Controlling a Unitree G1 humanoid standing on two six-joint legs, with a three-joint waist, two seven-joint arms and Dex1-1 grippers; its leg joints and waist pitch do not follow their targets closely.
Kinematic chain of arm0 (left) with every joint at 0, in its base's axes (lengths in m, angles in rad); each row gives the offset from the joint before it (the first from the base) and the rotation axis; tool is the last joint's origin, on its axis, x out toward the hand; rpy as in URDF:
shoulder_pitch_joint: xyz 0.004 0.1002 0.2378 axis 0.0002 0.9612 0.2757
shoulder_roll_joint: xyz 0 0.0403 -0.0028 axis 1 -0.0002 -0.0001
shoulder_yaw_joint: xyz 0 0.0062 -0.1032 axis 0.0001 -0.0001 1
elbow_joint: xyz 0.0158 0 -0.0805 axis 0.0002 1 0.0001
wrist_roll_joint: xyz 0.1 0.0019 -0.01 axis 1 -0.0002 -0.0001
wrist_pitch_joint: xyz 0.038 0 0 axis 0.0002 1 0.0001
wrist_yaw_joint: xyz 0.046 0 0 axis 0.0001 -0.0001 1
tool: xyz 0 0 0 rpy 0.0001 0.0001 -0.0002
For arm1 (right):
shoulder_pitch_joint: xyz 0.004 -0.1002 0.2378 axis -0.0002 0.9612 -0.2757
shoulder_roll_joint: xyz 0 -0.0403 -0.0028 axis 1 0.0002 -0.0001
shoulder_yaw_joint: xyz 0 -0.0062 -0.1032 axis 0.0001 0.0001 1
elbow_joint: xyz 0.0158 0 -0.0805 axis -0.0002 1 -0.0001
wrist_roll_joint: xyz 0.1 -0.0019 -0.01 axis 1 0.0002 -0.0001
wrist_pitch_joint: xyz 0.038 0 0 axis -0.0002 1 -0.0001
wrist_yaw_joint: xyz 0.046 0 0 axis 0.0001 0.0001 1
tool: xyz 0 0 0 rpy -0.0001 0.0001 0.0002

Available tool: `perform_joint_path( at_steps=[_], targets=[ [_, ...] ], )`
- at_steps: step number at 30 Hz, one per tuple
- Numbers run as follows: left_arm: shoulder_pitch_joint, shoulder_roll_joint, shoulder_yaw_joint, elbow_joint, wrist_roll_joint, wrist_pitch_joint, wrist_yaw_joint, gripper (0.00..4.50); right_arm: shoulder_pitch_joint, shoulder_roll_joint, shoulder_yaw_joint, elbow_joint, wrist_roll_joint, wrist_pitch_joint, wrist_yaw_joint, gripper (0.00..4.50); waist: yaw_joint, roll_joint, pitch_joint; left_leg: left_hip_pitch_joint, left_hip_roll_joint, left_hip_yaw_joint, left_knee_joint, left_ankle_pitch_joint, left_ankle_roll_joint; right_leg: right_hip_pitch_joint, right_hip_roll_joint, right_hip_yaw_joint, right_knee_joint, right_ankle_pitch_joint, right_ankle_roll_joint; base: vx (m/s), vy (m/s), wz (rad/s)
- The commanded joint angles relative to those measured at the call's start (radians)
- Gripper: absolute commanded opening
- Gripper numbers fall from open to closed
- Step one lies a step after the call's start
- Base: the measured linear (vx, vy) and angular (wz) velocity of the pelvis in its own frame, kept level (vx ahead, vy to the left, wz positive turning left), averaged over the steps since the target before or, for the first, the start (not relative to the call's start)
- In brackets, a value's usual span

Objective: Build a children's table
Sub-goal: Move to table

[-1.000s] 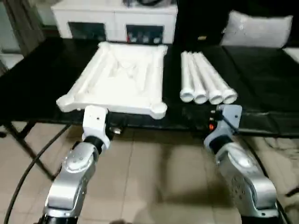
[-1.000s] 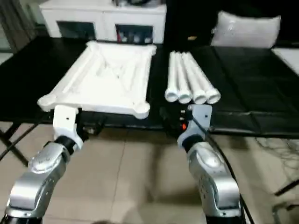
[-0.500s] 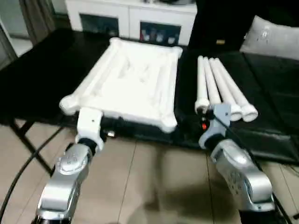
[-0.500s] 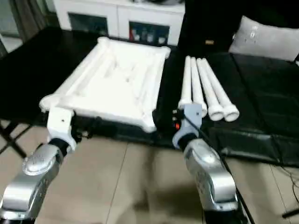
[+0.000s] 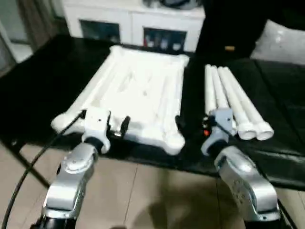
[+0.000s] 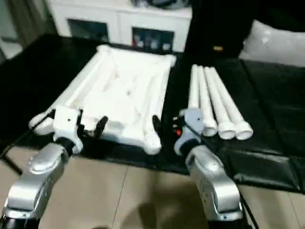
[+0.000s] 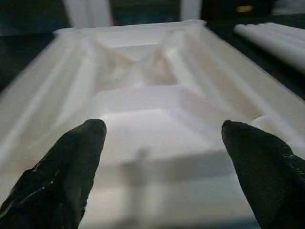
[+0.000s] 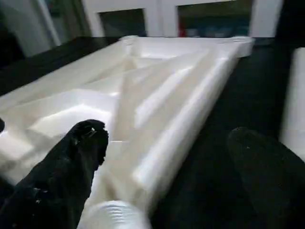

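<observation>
The children's table lies in parts on a black table. Its white top [image 5: 138,88] rests upside down, ribbed underside up, with round sockets at the corners. To its right, several long white legs [image 5: 233,102] lie side by side. My left gripper [image 7: 162,129] is open at the top's near edge, its black fingers [image 5: 125,126] spread over the rim. At the top's near right corner my right gripper [image 8: 167,143] is also open, with the right rim and corner socket [image 8: 114,214] between its fingers. Neither holds anything.
The black table [image 5: 33,81] carries everything, with its front edge just beneath my wrists and tiled floor below. A long white cabinet [image 5: 133,19] stands behind it and a white cushion [image 5: 286,43] lies at the back right. A black cable [image 5: 28,167] hangs beside my left arm.
Both arms have reached forward from the black table's front edge to the top's near edge, so their fingers now show. The camera has shifted too.
</observation>
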Motion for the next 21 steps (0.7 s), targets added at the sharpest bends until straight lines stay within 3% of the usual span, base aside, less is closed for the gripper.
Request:
perform_joint_path(
  at_steps=[1,2,3,4,5,6,7,8,9,10,11,12,13,14,15,16,17,18,19,21],
  targets=[
    [-0.010,-0.011,-0.029,0.000,0.000,-0.001,-0.011,4.38,0.013,-0.024,-0.019,-0.041,-0.005,0.002,0.011,4.50,-0.013,-0.006,-0.036,0.054,0.102,0.014,-0.124,-0.174,0.150,0.022,-0.030,0.044,-0.096,0.005,-0.086,0.136,-0.080,-0.52],
    [-0.010,-0.007,-0.031,-0.001,0.000,-0.001,-0.017,4.38,0.017,-0.028,-0.017,-0.047,-0.008,0.004,0.012,4.50,0.005,-0.036,-0.029,0.030,0.031,0.048,-0.066,-0.250,0.100,0.065,-0.034,0.108,-0.156,-0.188,-0.140,0.129,-0.097,-0.62],
    [-0.010,-0.002,-0.033,-0.002,0.000,0.000,-0.024,4.38,0.020,-0.034,-0.014,-0.052,-0.015,0.002,0.012,4.50,0.067,-0.028,-0.048,-0.089,0.015,-0.044,0.086,-0.031,0.085,0.201,-0.191,0.192,-0.199,-0.502,-0.179,0.129,-0.066,-0.30],
    [-0.010,0.000,-0.034,-0.003,0.000,0.000,-0.028,4.38,0.022,-0.037,-0.013,-0.056,-0.021,0.002,0.012,4.50,0.053,-0.030,-0.045,-0.109,0.013,-0.058,0.094,0.020,0.070,0.197,-0.172,0.184,-0.191,-0.465,-0.166,0.129,-0.066,-0.30],
    [-0.007,0.009,-0.038,-0.006,0.001,-0.002,-0.040,4.38,0.026,-0.039,-0.014,-0.060,-0.016,0.007,0.017,4.50,0.045,-0.021,-0.045,-0.125,0.004,-0.068,0.095,0.087,0.041,0.189,-0.136,0.149,-0.183,-0.360,-0.178,0.123,-0.059,-0.11],
    [-0.006,0.015,-0.040,-0.008,0.001,-0.002,-0.052,4.38,0.028,-0.043,-0.014,-0.064,-0.011,0.012,0.024,4.50,0.040,-0.019,-0.045,-0.124,0.006,-0.065,0.082,0.118,0.038,0.181,-0.123,0.132,-0.189,-0.316,-0.203,0.115,-0.037,-0.04],
    [-0.003,0.032,-0.048,-0.010,0.006,-0.017,-0.075,4.38,0.030,-0.055,-0.010,-0.070,-0.009,0.016,0.039,4.50,0.038,0.002,-0.029,-0.122,0.017,-0.060,0.021,0.209,0.043,0.148,-0.081,0.082,-0.197,-0.269,-0.223,0.115,-0.037,-0.04],
    [-0.003,0.036,-0.049,-0.010,0.005,-0.019,-0.081,4.38,0.030,-0.059,-0.009,-0.071,-0.008,0.017,0.043,4.50,0.040,0.013,-0.031,-0.113,0.026,-0.055,-0.020,0.230,0.053,0.143,-0.061,0.061,-0.198,-0.269,-0.211,0.129,0.020,-0.01],
    [-0.007,0.068,-0.061,0.001,0.007,-0.039,-0.130,4.38,0.029,-0.100,0.007,-0.081,-0.011,0.022,0.088,4.50,0.023,0.068,-0.038,-0.091,0.111,-0.095,-0.110,0.162,0.089,0.120,-0.004,0.019,-0.140,-0.105,-0.120,0.150,0.078,-0.10],
    [-0.011,0.080,-0.065,0.008,0.008,-0.046,-0.147,4.38,0.028,-0.118,0.015,-0.084,-0.015,0.022,0.107,4.50,0.014,0.075,-0.052,-0.075,0.137,-0.119,-0.102,0.198,0.118,0.104,0.012,0.009,-0.092,-0.009,-0.098,0.150,0.078,-0.10],
    [-0.015,0.098,-0.070,0.015,0.002,-0.053,-0.180,4.38,0.025,-0.136,0.011,-0.080,-0.011,0.017,0.128,4.50,0.016,0.068,-0.078,-0.015,0.173,-0.145,-0.069,0.324,0.205,0.062,-0.022,0.026,-0.068,0.141,-0.093,0.135,0.079,-0.07],
    [-0.019,0.110,-0.075,0.020,-0.002,-0.058,-0.201,4.38,0.023,-0.145,0.006,-0.076,-0.008,0.013,0.140,4.50,0.015,0.064,-0.085,-0.014,0.174,-0.147,-0.054,0.449,0.233,0.057,-0.038,0.035,-0.062,0.228,-0.098,0.093,0.055,0.05],
    [-0.026,0.129,-0.073,0.023,-0.024,-0.055,-0.242,4.38,0.014,-0.165,-0.001,-0.072,0.003,0.016,0.169,4.50,0.030,0.052,-0.085,-0.035,0.149,-0.129,-0.034,0.638,0.249,0.055,-0.056,0.051,-0.064,0.375,-0.105,0.093,0.055,0.05],
    [-0.035,0.150,-0.072,0.025,-0.046,-0.050,-0.286,4.38,0.003,-0.185,-0.007,-0.068,0.011,0.021,0.201,4.50,0.042,0.039,-0.085,-0.072,0.103,-0.096,-0.038,0.607,0.208,0.091,-0.063,0.051,-0.065,0.475,-0.120,0.060,0.044,-0.04],
    [-0.039,0.157,-0.072,0.027,-0.052,-0.048,-0.301,4.23,-0.002,-0.191,-0.008,-0.066,0.013,0.022,0.212,4.50,0.050,0.036,-0.085,-0.091,0.089,-0.077,-0.048,0.485,0.156,0.106,-0.067,0.051,-0.066,0.524,-0.120,0.000,0.000,0.00],
    [-0.050,0.175,-0.074,0.033,-0.062,-0.051,-0.335,4.23,-0.011,-0.208,-0.004,-0.063,0.016,0.021,0.242,4.50,0.052,0.037,-0.082,-0.095,0.091,-0.074,-0.054,0.412,0.131,0.107,-0.067,0.049,-0.071,0.512,-0.122,0.000,0.000,0.00],
    [-0.061,0.194,-0.077,0.041,-0.077,-0.055,-0.379,4.13,-0.019,-0.225,0.000,-0.059,0.018,0.018,0.271,4.50,0.053,0.041,-0.071,-0.092,0.101,-0.072,-0.068,0.245,0.091,0.101,-0.066,0.047,-0.085,0.402,-0.135,0.000,0.000,0.00],
    [-0.072,0.216,-0.081,0.051,-0.087,-0.068,-0.424,4.03,-0.026,-0.243,0.007,-0.056,0.021,0.015,0.304,4.50,0.051,0.042,-0.064,-0.089,0.105,-0.072,-0.078,0.157,0.075,0.099,-0.066,0.048,-0.093,0.315,-0.146,-0.053,0.003,-0.05],
    [-0.083,0.238,-0.086,0.063,-0.099,-0.077,-0.471,4.00,-0.033,-0.263,0.016,-0.054,0.026,0.014,0.338,4.50,0.046,0.044,-0.058,-0.082,0.112,-0.072,-0.092,0.022,0.042,0.101,-0.067,0.051,-0.104,0.167,-0.169,-0.053,0.003,-0.05],
    [-0.089,0.251,-0.088,0.072,-0.105,-0.083,-0.500,3.78,-0.036,-0.276,0.022,-0.051,0.030,0.013,0.357,4.50,0.044,0.043,-0.047,-0.073,0.114,-0.064,-0.106,-0.109,0.016,0.094,-0.072,0.061,-0.124,-0.005,-0.186,-0.065,-0.006,-0.02]
  ],
)
